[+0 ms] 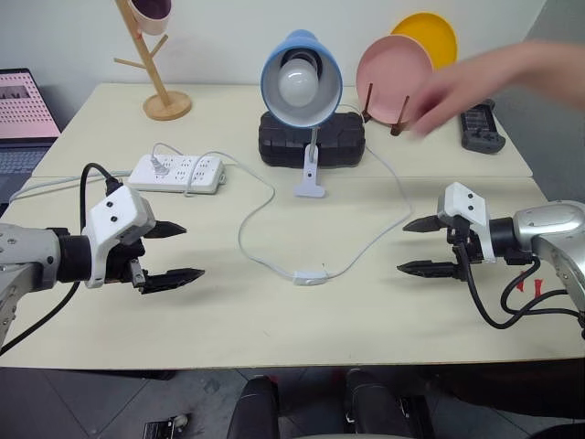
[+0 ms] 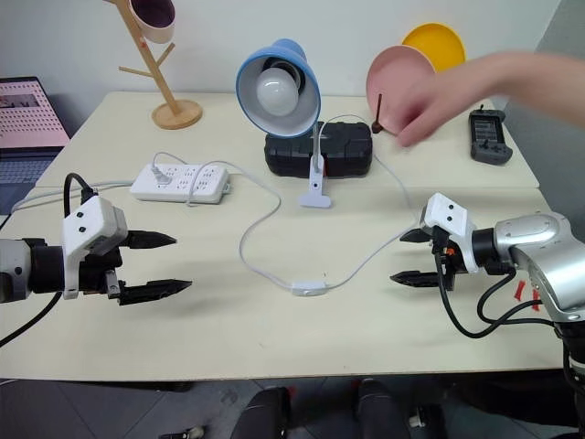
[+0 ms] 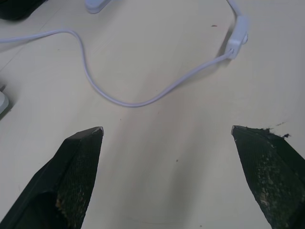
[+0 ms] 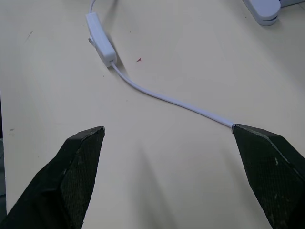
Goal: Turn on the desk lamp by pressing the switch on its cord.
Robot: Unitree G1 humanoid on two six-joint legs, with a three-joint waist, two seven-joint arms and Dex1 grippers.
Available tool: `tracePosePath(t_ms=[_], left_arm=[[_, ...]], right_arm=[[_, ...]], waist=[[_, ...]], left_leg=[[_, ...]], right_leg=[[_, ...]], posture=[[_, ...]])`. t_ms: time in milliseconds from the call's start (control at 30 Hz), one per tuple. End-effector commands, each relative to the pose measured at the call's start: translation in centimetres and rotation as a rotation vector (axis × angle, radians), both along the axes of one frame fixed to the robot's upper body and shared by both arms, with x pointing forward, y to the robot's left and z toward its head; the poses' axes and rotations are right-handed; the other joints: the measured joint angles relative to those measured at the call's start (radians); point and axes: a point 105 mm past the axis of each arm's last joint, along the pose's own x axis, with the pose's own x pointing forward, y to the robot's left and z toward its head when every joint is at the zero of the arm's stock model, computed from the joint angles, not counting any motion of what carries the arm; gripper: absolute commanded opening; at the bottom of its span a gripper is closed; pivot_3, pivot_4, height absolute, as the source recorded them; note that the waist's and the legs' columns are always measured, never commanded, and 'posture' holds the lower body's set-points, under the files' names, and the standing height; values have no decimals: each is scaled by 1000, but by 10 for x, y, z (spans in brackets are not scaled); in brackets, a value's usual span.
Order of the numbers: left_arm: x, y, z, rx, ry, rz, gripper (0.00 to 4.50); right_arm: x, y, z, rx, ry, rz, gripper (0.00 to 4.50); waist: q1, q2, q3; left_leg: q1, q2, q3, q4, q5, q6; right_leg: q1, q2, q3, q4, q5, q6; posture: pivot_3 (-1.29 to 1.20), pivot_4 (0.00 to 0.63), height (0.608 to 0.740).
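The small white oblong inline switch [image 1: 309,277] is seen lying flat on the cream table [image 1: 228,320], near the front edge and about mid-table, between the two grippers. From the right gripper [image 1: 418,247] it lies to the left and slightly nearer; from the left gripper [image 1: 170,253] it lies to the right. The right gripper is judged somewhat closer. The switch's long axis runs roughly left-right, slightly slanted, in line with the thin white cord [image 1: 251,219], which loops from the far side and leaves toward the right. Both grippers are spread wide, nothing grasped, hovering apart from the cord. The lamp with round light-blue shade [image 1: 301,78] stands at the far middle, bulb looking unlit, so the press is judged not yet done. A person's blurred hand [image 1: 457,87] is seen at the far right, near a pink plate [image 1: 388,69].
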Motion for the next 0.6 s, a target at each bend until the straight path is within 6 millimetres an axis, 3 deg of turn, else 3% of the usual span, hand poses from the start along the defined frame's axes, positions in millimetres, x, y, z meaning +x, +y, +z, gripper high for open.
tracePosePath(t_ms=[33,233,400,600], left_arm=[[2,-2,15,1,-53,-17,4500],[3,-14,11,-3,-23,-73,4500],[5,-44,5,-44,33,-211,4500],[13,-84,-17,-14,108,-437,4500]], right_arm=[[-2,0,11,-13,-42,12,4481],[-8,0,9,-10,-30,15,4481],[-28,10,3,6,13,77,4481],[-48,23,-3,23,55,131,4481]], waist=[[0,0,0],[0,0,0],[4,0,0],[4,0,0]], left_leg=[[0,0,0,0,0,0],[0,0,0,0,0,0],[0,0,0,0,0,0],[0,0,-2,5,0,0]], right_leg=[[0,0,0,0,0,0],[0,0,0,0,0,0],[1,0,0,0,0,0],[4,0,-1,0,0,1]], posture=[[0,150,740],[0,150,740],[0,150,740],[0,150,740]])
